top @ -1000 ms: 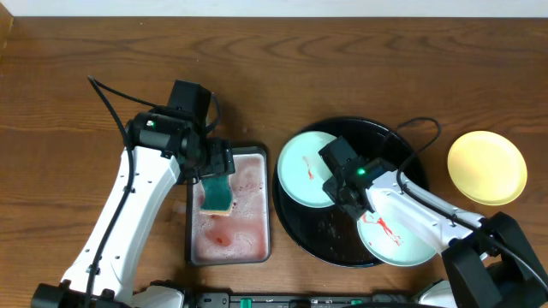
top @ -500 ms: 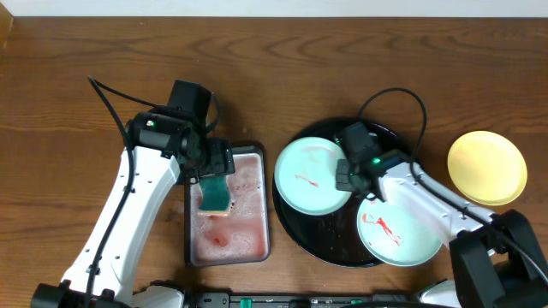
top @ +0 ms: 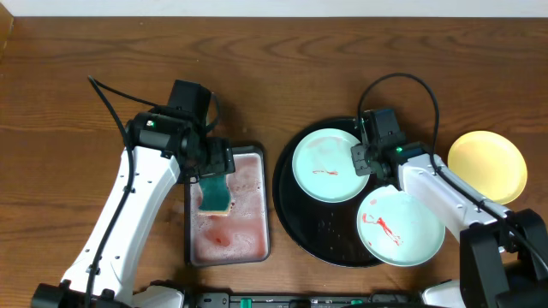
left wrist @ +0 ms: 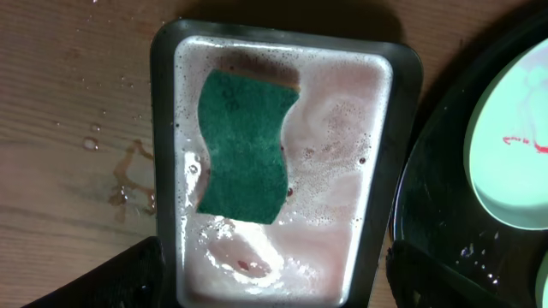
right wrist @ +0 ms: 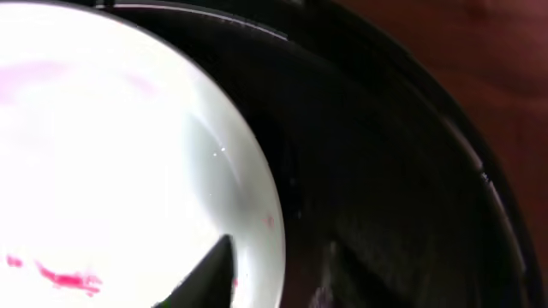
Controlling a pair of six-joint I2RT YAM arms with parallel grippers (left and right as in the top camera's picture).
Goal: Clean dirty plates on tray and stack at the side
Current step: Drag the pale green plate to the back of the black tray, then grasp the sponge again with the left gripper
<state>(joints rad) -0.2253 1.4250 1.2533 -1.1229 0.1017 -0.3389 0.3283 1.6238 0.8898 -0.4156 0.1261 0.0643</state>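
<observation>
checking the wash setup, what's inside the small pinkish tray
A green sponge lies in pinkish foamy water inside the small tray. The foam hides the tray's bottom, so anything sunk beneath it cannot be seen.

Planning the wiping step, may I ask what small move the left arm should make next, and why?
Probably lower the open left gripper onto the sponge and close: it lies loose in the soapy tray, while the upper plate shows red smears.
</observation>
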